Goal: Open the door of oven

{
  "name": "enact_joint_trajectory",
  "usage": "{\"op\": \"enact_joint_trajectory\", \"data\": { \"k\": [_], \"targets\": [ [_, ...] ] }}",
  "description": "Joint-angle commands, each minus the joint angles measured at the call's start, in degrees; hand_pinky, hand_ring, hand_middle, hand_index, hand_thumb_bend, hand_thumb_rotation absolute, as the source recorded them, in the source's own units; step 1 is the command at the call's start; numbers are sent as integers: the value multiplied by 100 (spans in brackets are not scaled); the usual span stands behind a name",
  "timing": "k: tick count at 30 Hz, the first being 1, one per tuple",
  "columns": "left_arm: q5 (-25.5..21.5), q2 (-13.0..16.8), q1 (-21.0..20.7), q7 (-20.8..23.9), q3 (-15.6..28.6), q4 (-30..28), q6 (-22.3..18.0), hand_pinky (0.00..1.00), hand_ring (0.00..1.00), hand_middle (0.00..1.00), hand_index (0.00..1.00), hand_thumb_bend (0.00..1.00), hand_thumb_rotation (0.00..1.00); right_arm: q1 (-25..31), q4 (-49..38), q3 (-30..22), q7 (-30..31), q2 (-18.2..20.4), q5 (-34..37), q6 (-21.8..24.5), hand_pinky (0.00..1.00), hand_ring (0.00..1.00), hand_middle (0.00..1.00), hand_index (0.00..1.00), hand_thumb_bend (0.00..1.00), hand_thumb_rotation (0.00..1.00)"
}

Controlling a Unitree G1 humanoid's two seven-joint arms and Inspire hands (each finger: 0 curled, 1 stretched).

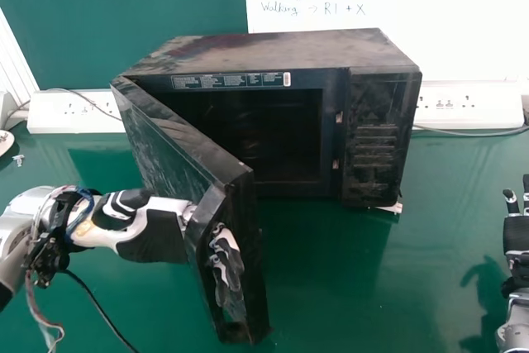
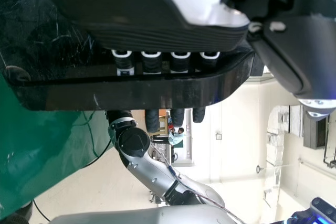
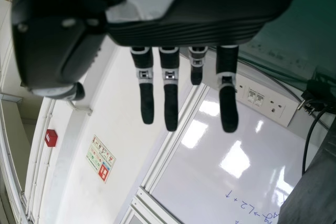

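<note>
Both open, fingers straight: left hand point(image 1: 155, 236) through handle point(image 2: 84, 97), right hand point(image 3: 210, 27) empty. Swing door point(image 1: 169, 148) smoothly along its hinge arc.

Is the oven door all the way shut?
No, the door stands open, swung out from the front of the oven.

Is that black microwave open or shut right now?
The microwave oven is open: its door stands swung away from the front, showing the dark inside.

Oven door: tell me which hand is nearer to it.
Left: the left hand is at the oven door, fingers behind its handle; the right hand is well away, right of the oven.
</note>
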Motion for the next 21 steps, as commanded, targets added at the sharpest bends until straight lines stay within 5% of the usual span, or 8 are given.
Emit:
{"op": "enact_joint_trajectory", "data": {
  "k": [1, 5, 9, 10, 12, 16, 19, 21],
  "targets": [
    [-1835, 436, -434, -80, 1663, -192, 271, 41, 58, 74, 81, 70, 51, 75, 36, 3, 48, -98, 11, 59, 55, 67, 77, 81, 100, 91],
    [-1820, 427, -88, -80, 2085, -240, 404, 46, 58, 74, 76, 56, 38, 64, 26, 14, -9, -100, -14, 32, 57, 68, 78, 81, 100, 91],
    [-1766, 667, 389, -80, 2484, -62, 877, 41, 57, 74, 69, 69, 33, 80, -23, 14, -2, -92, -3, 55, 56, 66, 76, 81, 100, 91],
    [-1777, 972, 579, -80, 2427, -14, 1289, 47, 64, 77, 69, 71, 24, 86, -54, 16, -14, -80, -1, 57, 56, 66, 76, 80, 100, 91],
    [-1690, 1016, 691, -80, 2622, -58, 721, 81, 90, 93, 80, 57, 29, 99, -77, 21, -7, -79, -1, 66, 56, 66, 76, 80, 100, 91],
    [-1496, 768, 635, -80, 3059, 129, -15, 31, 42, 58, 64, 66, 14, 109, -80, 31, -22, -89, -22, 46, 56, 68, 77, 80, 100, 91],
    [-1947, 921, 1353, -80, 3463, -34, 1526, 17, 29, 44, 55, 53, 2, 110, -44, 35, 0, -109, -31, 36, 57, 68, 77, 81, 100, 92],
    [-1653, -35, 1223, -80, 4180, -283, -632, 18, 32, 45, 53, 50, 2, 113, -57, 31, -2, -107, -22, 49, 57, 68, 77, 81, 100, 91]
  ]
}}
